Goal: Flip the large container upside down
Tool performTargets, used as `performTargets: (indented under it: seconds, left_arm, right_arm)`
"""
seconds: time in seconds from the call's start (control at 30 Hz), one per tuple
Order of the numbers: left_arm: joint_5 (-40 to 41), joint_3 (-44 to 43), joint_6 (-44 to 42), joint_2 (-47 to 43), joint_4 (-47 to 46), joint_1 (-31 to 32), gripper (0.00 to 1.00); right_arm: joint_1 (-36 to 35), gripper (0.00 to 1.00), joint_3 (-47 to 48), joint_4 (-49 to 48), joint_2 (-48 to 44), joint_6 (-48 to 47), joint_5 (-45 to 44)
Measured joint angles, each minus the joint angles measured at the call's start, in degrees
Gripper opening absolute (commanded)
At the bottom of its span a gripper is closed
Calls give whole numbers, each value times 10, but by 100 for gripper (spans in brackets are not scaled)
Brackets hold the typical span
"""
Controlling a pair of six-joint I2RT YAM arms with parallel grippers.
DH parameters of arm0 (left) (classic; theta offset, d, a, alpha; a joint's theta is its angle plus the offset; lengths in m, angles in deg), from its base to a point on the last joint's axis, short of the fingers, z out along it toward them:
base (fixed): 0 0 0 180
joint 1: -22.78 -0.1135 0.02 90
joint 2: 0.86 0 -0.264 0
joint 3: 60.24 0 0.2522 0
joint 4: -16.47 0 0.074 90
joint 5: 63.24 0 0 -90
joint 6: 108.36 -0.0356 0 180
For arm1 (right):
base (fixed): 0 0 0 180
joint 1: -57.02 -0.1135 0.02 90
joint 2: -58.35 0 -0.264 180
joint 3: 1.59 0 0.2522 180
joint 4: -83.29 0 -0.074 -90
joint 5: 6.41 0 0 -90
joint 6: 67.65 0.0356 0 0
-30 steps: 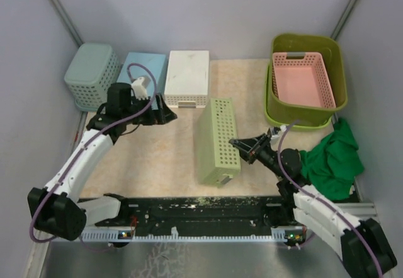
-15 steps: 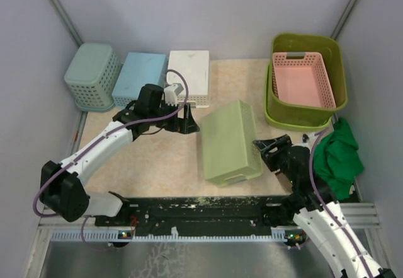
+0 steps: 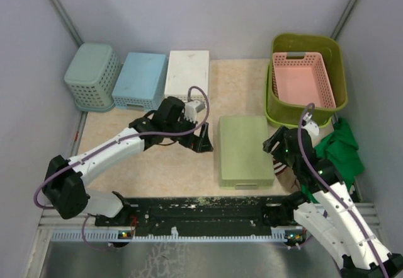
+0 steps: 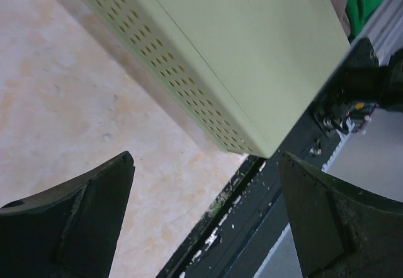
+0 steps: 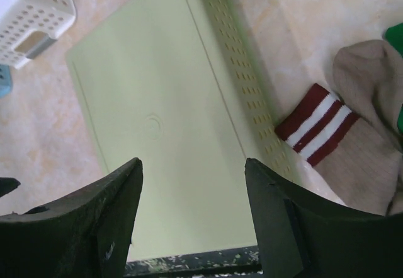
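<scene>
Lime tub (image 3: 340, 70), pink basket (image 3: 301, 82) sitting inside, lying just beyond right gripper (image 3: 275, 144), long axis running away from arms; right arm nearer. Right gripper and left gripper (image 3: 204, 140) both standing apart, gripping nothing.

The large container (image 3: 244, 149) is light green, with rows of small holes along its sides. It lies upside down, flat bottom up, near, just right of the middle.

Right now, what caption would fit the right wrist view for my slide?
Right gripper open above a pale green perforated basket lying bottom-up, a striped sock beside it.
</scene>
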Motion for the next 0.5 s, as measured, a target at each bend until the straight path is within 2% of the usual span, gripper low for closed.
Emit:
performTargets:
  seconds: [0.33, 0.5]
  left_arm:
    - [65, 99, -11, -9, -30, 201, 99]
    - [139, 105, -33, 9, -57, 283, 100]
  right_arm:
    - [0, 67, 2, 79, 66, -41, 53]
    - [0, 68, -10, 95, 71, -25, 51]
